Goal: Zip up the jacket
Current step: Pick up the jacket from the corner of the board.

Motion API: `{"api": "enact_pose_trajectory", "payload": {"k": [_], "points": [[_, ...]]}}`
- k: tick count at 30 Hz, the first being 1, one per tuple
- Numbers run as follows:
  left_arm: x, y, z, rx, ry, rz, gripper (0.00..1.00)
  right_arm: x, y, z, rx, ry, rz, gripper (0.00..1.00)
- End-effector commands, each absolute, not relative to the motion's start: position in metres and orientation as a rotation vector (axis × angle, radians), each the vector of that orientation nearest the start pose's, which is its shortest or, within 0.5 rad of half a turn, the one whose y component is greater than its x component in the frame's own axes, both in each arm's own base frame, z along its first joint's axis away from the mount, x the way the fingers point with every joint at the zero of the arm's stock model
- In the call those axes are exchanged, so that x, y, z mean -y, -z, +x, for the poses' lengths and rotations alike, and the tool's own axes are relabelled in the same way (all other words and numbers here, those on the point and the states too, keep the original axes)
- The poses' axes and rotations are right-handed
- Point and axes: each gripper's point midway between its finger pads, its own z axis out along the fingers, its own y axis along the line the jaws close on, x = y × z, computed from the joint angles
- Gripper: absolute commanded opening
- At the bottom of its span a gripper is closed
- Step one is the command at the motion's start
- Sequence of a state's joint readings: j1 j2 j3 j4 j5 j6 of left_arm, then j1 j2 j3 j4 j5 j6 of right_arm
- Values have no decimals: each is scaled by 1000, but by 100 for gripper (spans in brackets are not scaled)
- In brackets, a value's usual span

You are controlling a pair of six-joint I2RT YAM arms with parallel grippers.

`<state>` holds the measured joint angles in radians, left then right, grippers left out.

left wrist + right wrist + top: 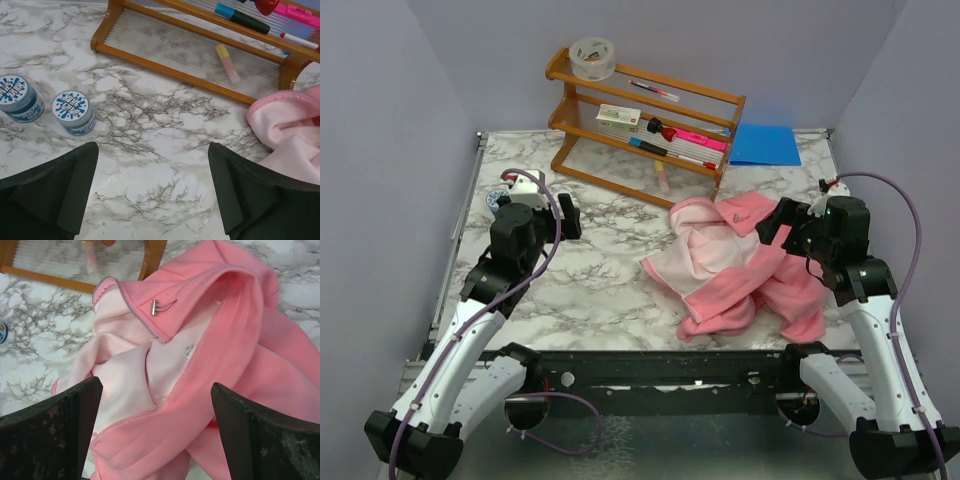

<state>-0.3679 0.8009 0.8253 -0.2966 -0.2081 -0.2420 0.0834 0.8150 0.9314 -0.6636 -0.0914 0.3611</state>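
Over at the far left of the marble-patterned desk sit two small round tubs with blue-and-white lids, side by side. The left gripper hangs just to the right of them above bare desk, its jaws spread wide and holding nothing. Behind it, toward the back wall, stands a wooden rack with a roll of tape on its top shelf and a few markers and a small box on the lower ones; a pale tube lies on the lowest shelf. Further right, in front of the rack's right end, the jacket lies in a crumpled heap on the right half of the desk, unzipped, its paler lining turned up and a sleeve trailing toward the near edge. From the right wrist view I can see the zipper teeth running along one front edge with the metal pull beside them. The right gripper is over the jacket's right side, jaws wide apart, nothing gripped; whether it touches the fleece I cannot tell. A blue sheet lies flat at the back right.
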Motion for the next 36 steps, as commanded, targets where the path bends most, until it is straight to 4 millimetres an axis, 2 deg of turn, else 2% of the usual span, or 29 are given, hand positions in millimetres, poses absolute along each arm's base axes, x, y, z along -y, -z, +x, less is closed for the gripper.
{"api": "enact_pose_trajectory", "payload": {"k": [1, 6, 10, 15, 18, 21, 28, 32, 36], "points": [[78, -267, 294, -1819, 212, -54, 99, -59, -230, 257, -2142, -397, 195, 100], [77, -268, 295, -1815, 212, -75, 99, -69, -233, 257, -2148, -458, 156, 100], [73, -266, 294, -1822, 199, -93, 99, -70, -230, 259, -2181, -455, 146, 100], [65, -260, 295, -1830, 171, -147, 99, -64, -210, 258, -2286, -396, 135, 100], [74, -252, 298, -1863, 209, -117, 99, -66, -195, 255, -2356, -389, 135, 100], [81, -245, 303, -1900, 234, -89, 99, -67, -194, 250, -2362, -371, 194, 100], [85, -240, 309, -1920, 278, -78, 99, -83, -192, 212, -2389, -505, 345, 100], [86, -238, 308, -1927, 288, -70, 99, -92, -177, 182, -2462, -598, 422, 100], [87, -237, 308, -1932, 288, -66, 99, -99, -159, 160, -2547, -661, 463, 100]]}}
